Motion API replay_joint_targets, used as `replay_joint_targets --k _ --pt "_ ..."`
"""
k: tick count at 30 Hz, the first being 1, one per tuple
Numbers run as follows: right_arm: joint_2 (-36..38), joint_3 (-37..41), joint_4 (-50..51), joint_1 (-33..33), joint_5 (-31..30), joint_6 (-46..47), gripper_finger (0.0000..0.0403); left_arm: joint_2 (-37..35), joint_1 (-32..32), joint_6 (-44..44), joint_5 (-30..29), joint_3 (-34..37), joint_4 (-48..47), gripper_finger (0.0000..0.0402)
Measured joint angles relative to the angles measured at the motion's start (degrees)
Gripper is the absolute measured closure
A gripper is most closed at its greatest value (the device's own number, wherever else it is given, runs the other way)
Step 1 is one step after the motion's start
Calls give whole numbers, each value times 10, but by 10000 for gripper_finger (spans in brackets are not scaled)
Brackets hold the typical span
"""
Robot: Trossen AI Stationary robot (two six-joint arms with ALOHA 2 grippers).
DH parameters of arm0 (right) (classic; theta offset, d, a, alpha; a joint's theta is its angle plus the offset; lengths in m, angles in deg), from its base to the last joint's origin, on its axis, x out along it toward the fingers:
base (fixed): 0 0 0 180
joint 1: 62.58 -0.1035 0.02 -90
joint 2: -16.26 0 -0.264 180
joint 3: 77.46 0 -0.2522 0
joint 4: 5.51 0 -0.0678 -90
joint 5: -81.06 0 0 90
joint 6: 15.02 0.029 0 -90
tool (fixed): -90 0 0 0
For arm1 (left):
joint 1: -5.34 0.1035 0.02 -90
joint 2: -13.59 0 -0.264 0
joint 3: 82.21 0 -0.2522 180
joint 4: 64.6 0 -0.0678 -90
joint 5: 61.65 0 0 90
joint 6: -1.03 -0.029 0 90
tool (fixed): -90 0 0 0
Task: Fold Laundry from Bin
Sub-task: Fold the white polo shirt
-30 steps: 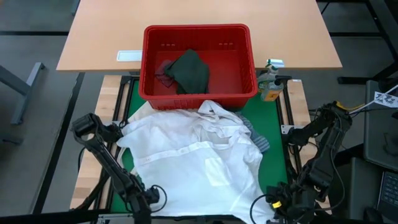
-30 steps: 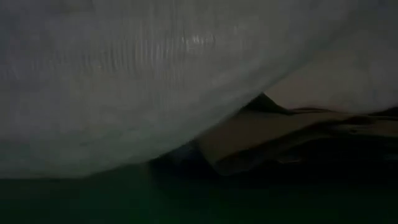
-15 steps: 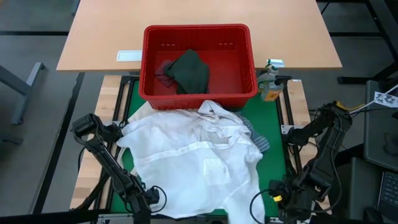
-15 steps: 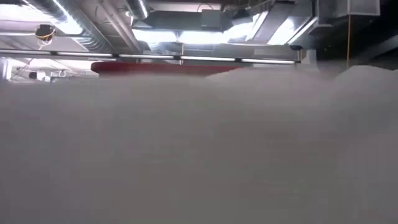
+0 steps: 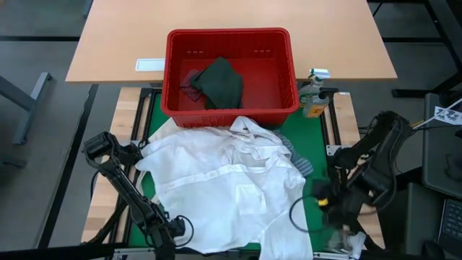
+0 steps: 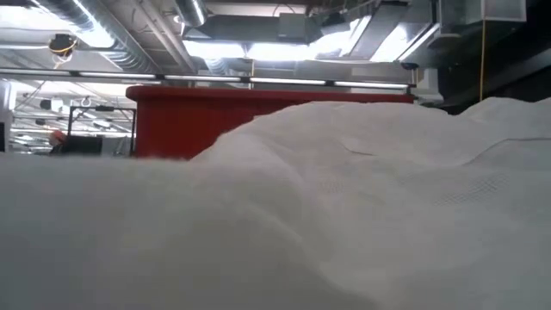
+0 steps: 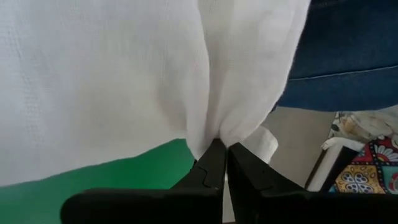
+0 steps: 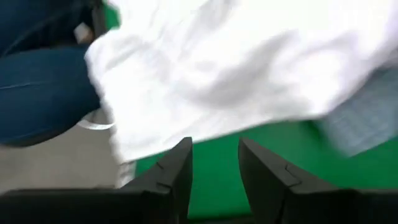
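1. The big wooden table [image 5: 115, 43] sits at the far side. A green mat [image 5: 317, 144] lies on the work table in front of it.
2. The big white shirt [image 5: 224, 191] is spread over most of the green mat. It is bumpy and not folded. In the low view it fills most of the lower part of the picture, and the red bin [image 6: 189, 120] peeks up behind it.
3. The red bin [image 5: 229, 72] stands at the far edge of the mat, touching the shirt's far side. Inside it lie a dark green top [image 5: 222, 81] and a small dark red piece [image 5: 190, 81] just beside it.
4. The left gripper [image 7: 224, 163] is down at the near left corner of the mat. Its two fingers are pressed tight together on the edge of the white shirt, which bunches up where they pinch it.
5. The right gripper [image 8: 214, 163] is at the near right side, just off the shirt's corner. Its fingers stand apart with only green mat between them. They hold nothing.
6. A bit of grey striped cloth [image 5: 302, 167] sticks out from under the shirt's right side.
7. A small bottle [image 5: 312, 101] stands just right of the bin.
8. Blue jeans [image 7: 348, 56] of a person show beyond the table edge.
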Motion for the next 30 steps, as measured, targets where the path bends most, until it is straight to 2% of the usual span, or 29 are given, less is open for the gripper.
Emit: replay_joint_targets --k 2,6,14,20,22,30 --pt "21 0 17 23 -32 -47 276 0 0 0 -13 0 0 396" --pt "57 13 22 94 -46 -128 276 0 0 0 -19 0 0 396" --pt "130 157 -17 235 -59 -211 276 0 0 0 -18 0 0 396" --pt "156 274 -156 315 14 -271 276 0 0 0 -25 0 0 395" --pt "156 299 -187 332 21 -294 276 0 0 0 -31 0 0 395" --pt "148 334 -224 372 54 -341 276 0 0 0 -37 0 1 395"
